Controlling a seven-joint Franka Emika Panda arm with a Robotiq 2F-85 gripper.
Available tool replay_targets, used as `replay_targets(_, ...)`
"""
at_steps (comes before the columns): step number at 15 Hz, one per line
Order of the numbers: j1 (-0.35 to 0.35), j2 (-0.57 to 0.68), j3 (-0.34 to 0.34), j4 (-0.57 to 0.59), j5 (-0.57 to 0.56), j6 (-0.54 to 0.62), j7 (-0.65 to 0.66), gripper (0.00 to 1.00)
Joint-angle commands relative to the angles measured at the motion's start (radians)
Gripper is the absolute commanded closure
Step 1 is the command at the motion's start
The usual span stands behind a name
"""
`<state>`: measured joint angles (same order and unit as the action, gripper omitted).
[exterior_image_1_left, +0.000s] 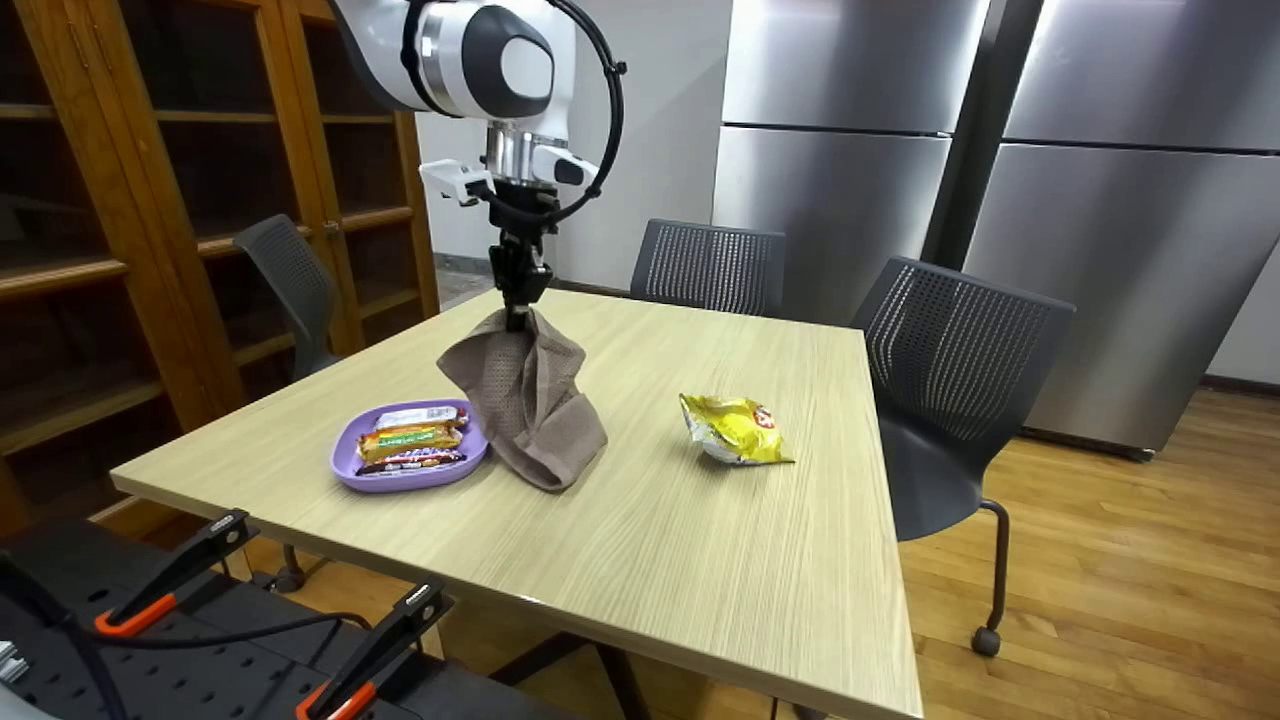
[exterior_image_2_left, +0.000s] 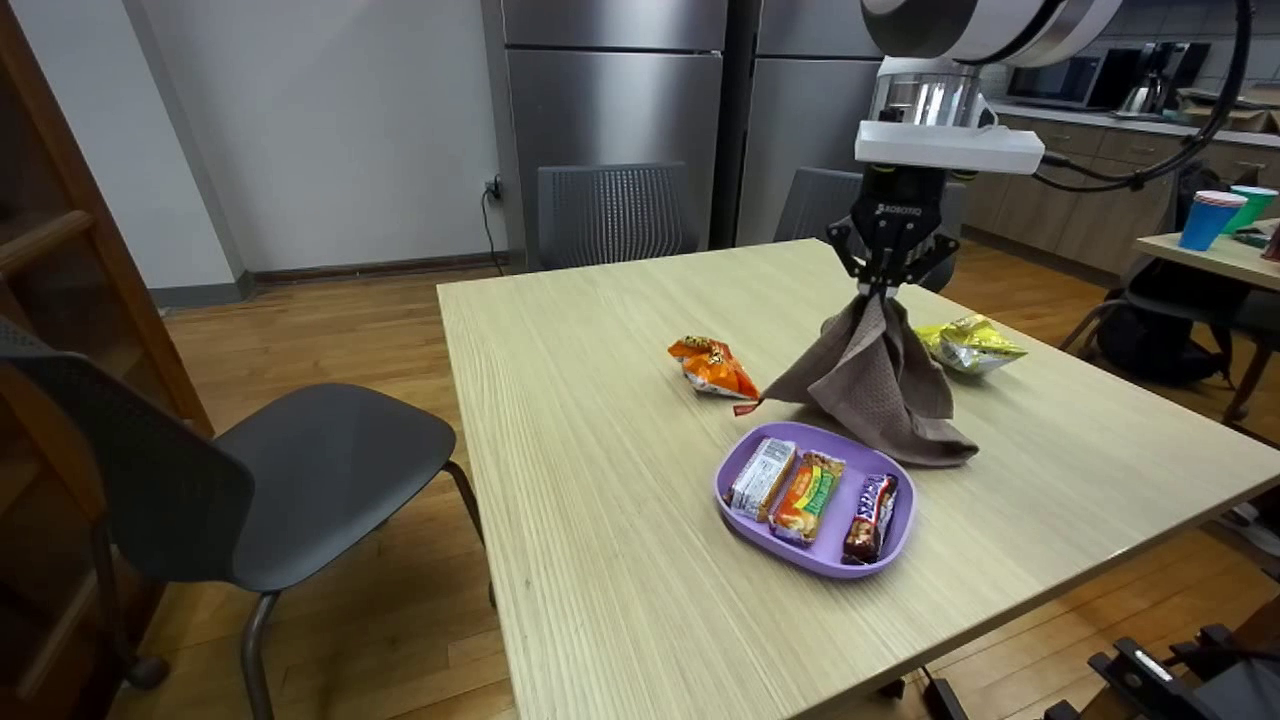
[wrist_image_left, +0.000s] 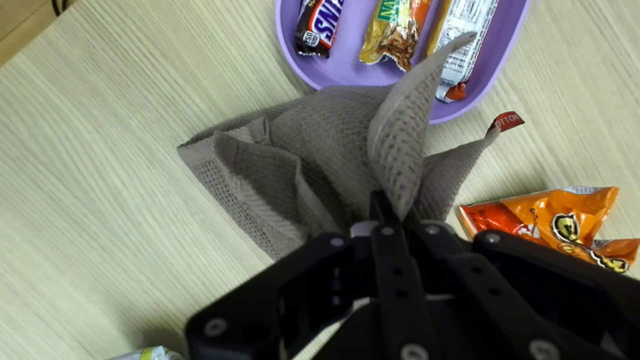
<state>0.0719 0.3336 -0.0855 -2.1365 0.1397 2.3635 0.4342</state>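
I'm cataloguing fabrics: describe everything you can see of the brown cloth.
The grayish-brown cloth looks like woven fabric with a waffle texture and a small red tag at one corner. Pinched near its top by the tool, it hangs in loose folds, its lower edge seeming to reach the table. It is beside the purple tray; contact there is unclear.
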Motion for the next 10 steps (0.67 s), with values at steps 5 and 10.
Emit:
replay_targets(5, 0.025, -0.053, 0.029, 0.005, -0.068, -0.082, 0.001, 0.99)
replay_targets(10, 0.037, -0.047, 0.048, 0.018, -0.083, -0.103, 0.001, 0.99)
